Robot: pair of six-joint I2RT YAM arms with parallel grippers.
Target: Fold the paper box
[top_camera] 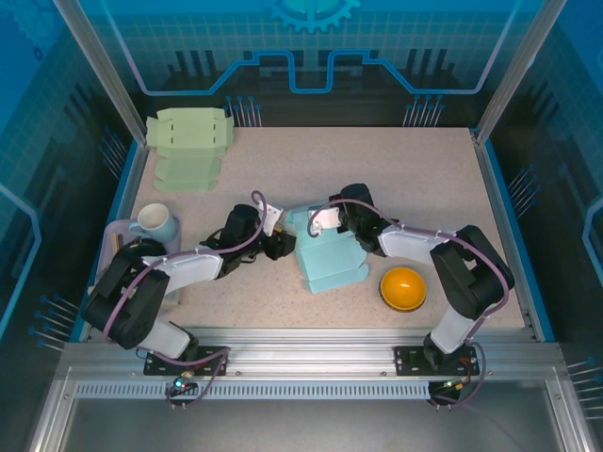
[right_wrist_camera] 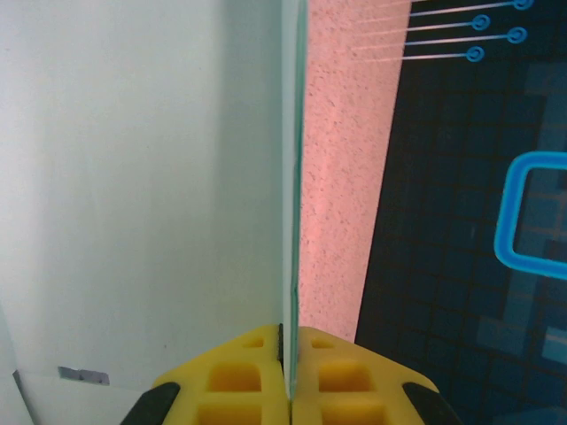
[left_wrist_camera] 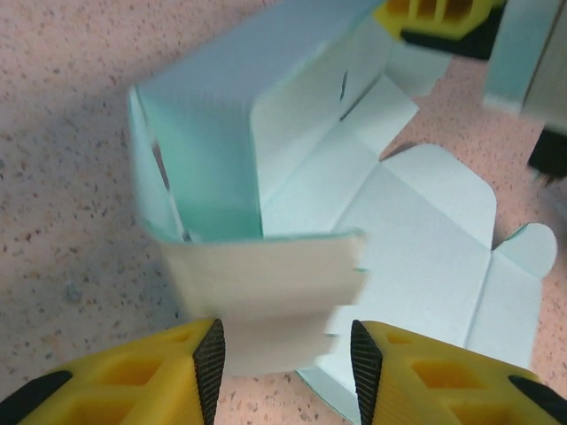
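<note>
Pale blue, half-folded paper box (top_camera: 332, 259) is shown at the middle of the speckled table (top_camera: 396, 169), with bare tabletop beyond its far edge. One upright panel edge is pinched by the closed right gripper (right_wrist_camera: 288, 341). A pale flap (left_wrist_camera: 266, 292) is straddled by the spread left gripper (left_wrist_camera: 285, 341)

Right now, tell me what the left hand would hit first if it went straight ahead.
The left hand would likely meet the raised flap of the paper box almost immediately; depth is unclear.
</note>
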